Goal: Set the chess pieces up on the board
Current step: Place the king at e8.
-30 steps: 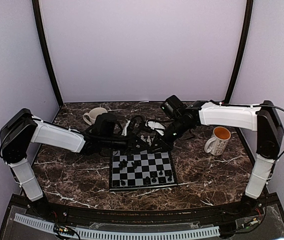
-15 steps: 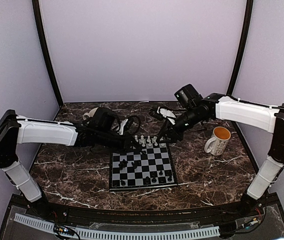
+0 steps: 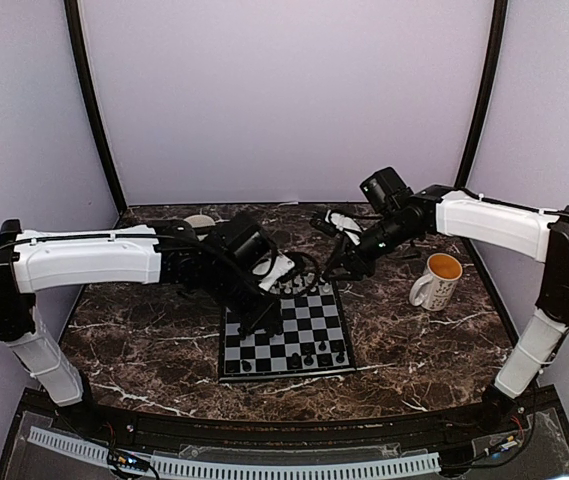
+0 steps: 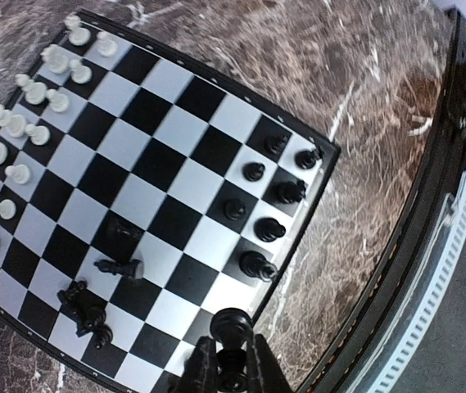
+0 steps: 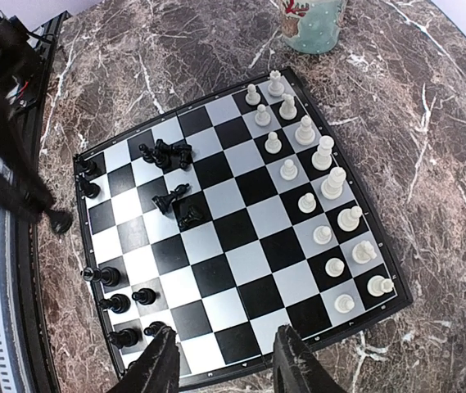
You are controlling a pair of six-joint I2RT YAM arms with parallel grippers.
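The board (image 4: 175,176) lies on dark marble, seen from above in both wrist views (image 5: 241,237). White chess pieces (image 4: 20,123) stand in two rows along one side (image 5: 323,188). Several black pieces (image 4: 265,229) stand at the opposite edge, and a few black ones (image 4: 118,266) lie toppled mid-board (image 5: 171,155). My left gripper (image 4: 231,364) is shut on a black piece (image 4: 233,327) above the board's black-side edge (image 3: 264,318). My right gripper (image 5: 226,364) hangs open and empty above the white side (image 3: 339,270).
A white mug with an orange inside (image 3: 436,280) stands right of the board. A teal and white mug (image 5: 314,20) stands behind the board's far left corner, mostly hidden by the left arm in the top view. The table's front rail (image 4: 429,270) runs close to the board.
The left arm swung from over the board's far middle part to over its left near part, carrying the black piece. The right gripper opened and drew back up from the board's far edge.
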